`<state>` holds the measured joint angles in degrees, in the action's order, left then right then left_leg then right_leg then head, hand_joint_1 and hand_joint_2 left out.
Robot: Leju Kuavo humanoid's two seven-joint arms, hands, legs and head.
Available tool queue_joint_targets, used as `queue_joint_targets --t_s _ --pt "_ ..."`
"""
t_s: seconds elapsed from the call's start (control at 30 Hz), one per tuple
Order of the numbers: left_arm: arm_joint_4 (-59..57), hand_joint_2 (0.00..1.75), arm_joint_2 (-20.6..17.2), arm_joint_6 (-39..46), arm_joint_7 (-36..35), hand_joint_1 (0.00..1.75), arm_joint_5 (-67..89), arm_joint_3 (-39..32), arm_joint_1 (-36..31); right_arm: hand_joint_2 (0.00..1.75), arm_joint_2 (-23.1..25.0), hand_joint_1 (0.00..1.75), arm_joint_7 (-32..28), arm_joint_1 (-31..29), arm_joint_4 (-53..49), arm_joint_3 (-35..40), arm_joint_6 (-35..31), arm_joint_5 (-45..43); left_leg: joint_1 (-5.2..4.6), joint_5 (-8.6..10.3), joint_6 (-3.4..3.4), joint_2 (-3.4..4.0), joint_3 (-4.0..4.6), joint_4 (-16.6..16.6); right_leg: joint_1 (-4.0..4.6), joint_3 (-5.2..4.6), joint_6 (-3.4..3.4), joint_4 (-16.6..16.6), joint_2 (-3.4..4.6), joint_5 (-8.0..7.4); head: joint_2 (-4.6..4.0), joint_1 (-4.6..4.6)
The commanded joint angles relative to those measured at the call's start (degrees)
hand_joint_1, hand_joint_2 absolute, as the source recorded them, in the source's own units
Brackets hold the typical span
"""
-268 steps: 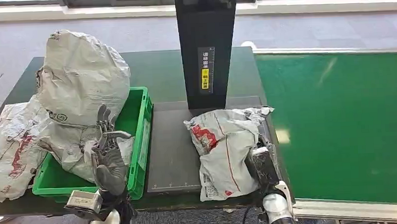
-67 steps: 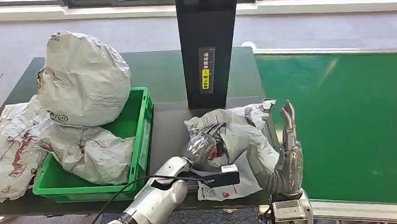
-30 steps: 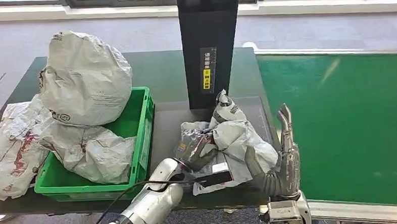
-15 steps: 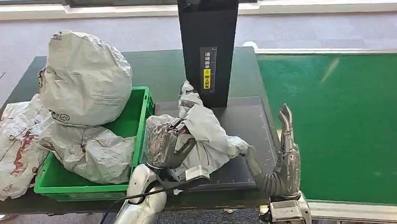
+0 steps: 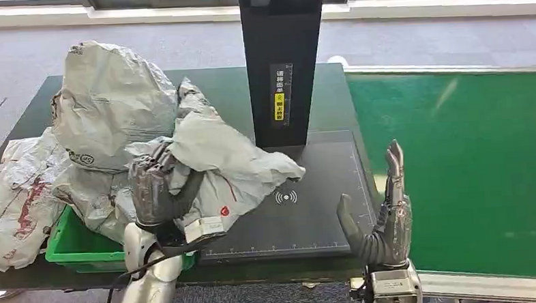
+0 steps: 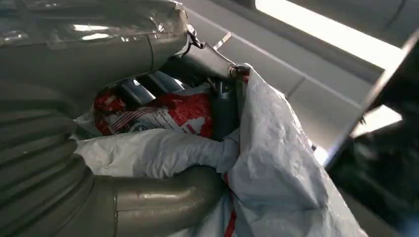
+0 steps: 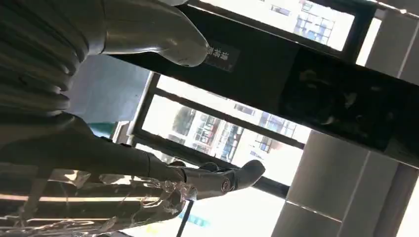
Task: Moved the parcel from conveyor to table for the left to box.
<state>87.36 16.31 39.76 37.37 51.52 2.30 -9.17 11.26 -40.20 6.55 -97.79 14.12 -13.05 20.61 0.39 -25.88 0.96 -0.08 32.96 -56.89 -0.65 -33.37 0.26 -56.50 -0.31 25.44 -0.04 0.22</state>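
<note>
Over bin edge | left robot hand grips parcel | right robot hand open, empty | step: boxing | next: lower, let go

The robot's left hand is raised on a bent silver arm, fingers clenched around a grey parcel. Its right hand stands upright, fingers straight and spread, thumb out, holding nothing.

I see my left hand holding the crinkly grey plastic parcel over the green plastic box, left of the flat black scanner pad.
</note>
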Motion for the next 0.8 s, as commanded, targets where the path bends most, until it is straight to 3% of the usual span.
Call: queue_joint_targets --t_s 0.03,0.17,0.33,0.4,0.57,0.7,0.8 --pt "7.08 1.75 0.85 0.24 0.52 1.75 0.93 -9.23 0.01 1.75 -3.44 0.00 0.20 -1.15 2.82 2.95 -0.53 -0.51 0.02 -0.05 -0.03 0.16 -0.15 0.06 0.03 0.11 -0.01 0.09 0.17 -0.01 0.00 0.00" --pt "4.05 1.75 -4.97 0.24 -1.99 1.75 -2.63 -13.73 -5.84 1.75 -3.67 0.00 0.20 -1.24 2.98 3.43 -1.00 -0.78 0.04 0.00 0.00 0.17 -0.07 0.03 0.05 0.02 -0.05 0.03 0.18 -0.05 0.00 0.00" --pt "2.94 1.75 -5.57 0.24 -3.60 1.75 -0.72 -16.75 -7.69 1.75 -3.51 0.00 0.20 -1.13 2.80 3.24 -1.22 -0.63 0.04 0.03 0.04 0.13 -0.11 0.07 0.06 0.05 -0.08 0.07 0.13 -0.05 0.00 0.00" --pt "-1.70 1.75 -9.15 0.24 -5.68 1.75 0.48 -20.61 -11.01 1.75 -3.36 0.00 0.20 -0.72 2.33 2.87 -1.11 -0.64 0.05 0.06 0.06 0.08 -0.07 0.05 0.09 0.03 -0.08 0.06 0.08 -0.05 0.02 0.02" --pt "-12.78 1.75 -13.76 0.24 -7.68 1.75 1.48 -25.39 -14.03 1.75 -2.99 0.00 0.20 -0.32 2.01 2.13 -0.62 -0.11 -0.01 0.08 0.09 0.15 -0.22 0.14 0.03 0.10 -0.09 0.06 0.18 -0.05 0.00 0.00" --pt "-19.94 1.75 -14.09 0.24 -12.74 1.75 9.16 -27.46 -14.53 1.75 -2.88 0.00 0.20 0.11 2.10 1.61 0.24 0.16 0.03 0.12 0.10 0.07 -0.29 0.20 0.09 0.19 -0.09 0.16 0.12 -0.05 0.02 0.00" --pt "-32.73 1.75 -15.92 -0.25 -19.25 1.75 15.13 -25.45 -18.51 1.75 -3.65 0.00 0.20 0.83 1.86 2.01 -0.15 -0.11 0.01 0.14 0.09 -0.05 -0.30 0.21 0.05 0.23 -0.06 0.15 0.00 -0.02 0.02 0.00"
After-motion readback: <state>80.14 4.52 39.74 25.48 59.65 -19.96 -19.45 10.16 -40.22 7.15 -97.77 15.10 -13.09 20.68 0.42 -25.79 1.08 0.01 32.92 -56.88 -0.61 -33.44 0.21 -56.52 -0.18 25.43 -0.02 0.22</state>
